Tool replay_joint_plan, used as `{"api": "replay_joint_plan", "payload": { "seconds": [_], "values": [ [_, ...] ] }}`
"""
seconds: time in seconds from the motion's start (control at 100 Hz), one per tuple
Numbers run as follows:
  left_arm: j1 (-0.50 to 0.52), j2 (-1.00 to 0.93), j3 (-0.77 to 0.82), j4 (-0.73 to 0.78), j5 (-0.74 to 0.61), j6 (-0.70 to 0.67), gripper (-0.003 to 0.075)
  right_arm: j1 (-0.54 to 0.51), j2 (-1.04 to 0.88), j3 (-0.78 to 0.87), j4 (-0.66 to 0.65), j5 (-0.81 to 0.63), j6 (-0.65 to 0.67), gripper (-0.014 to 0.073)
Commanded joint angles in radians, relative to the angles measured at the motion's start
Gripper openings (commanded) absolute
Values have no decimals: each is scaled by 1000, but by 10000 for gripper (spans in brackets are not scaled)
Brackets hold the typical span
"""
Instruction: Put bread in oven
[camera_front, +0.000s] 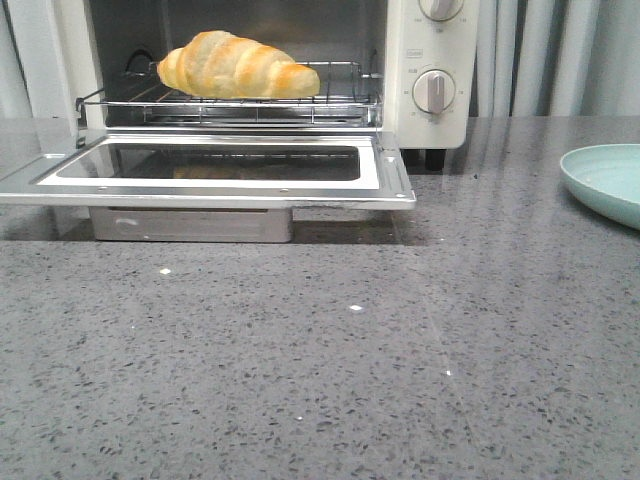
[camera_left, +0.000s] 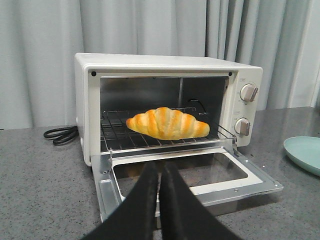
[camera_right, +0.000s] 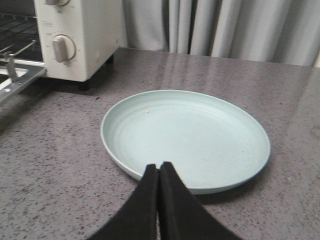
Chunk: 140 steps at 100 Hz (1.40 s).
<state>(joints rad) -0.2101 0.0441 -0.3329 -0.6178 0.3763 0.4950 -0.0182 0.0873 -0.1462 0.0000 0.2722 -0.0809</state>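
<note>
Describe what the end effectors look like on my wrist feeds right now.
Both look alike: the left end effector and right end effector each show two matte black fingers, broad at the base and tapering to narrow tips. No markings or cables are visible on them, and the arms themselves are out of view.

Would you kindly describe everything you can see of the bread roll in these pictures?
The bread is a croissant-shaped roll, golden-brown with paler ridged segments and darker orange-brown pointed ends. Its surface looks smooth and slightly glossy. It lies whole and lengthwise on the wire rack inside the oven, roughly central and spanning about half the rack's width. The oven's glass door hangs open below it. Only the rack touches it; neither gripper is holding it.
</note>
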Motion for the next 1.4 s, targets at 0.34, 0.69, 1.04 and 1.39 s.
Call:
{"api": "replay_joint_plan", "payload": {
  "seconds": [0.34, 0.69, 1.04, 1.39],
  "values": [
    [0, 11, -25, -25, -61, -9, -21, -68, -116, 125, 12, -155, 60, -67],
    [0, 11, -25, -25, -61, -9, -22, -68, -116, 182, 10, -158, 139, -67],
    [0, 11, -25, -25, -61, -9, -21, -68, -116, 182, -25, -3, 139, -67],
    [0, 11, -25, -25, -61, -9, -21, -68, -116, 182, -36, 43, 113, -67]
  ]
}}
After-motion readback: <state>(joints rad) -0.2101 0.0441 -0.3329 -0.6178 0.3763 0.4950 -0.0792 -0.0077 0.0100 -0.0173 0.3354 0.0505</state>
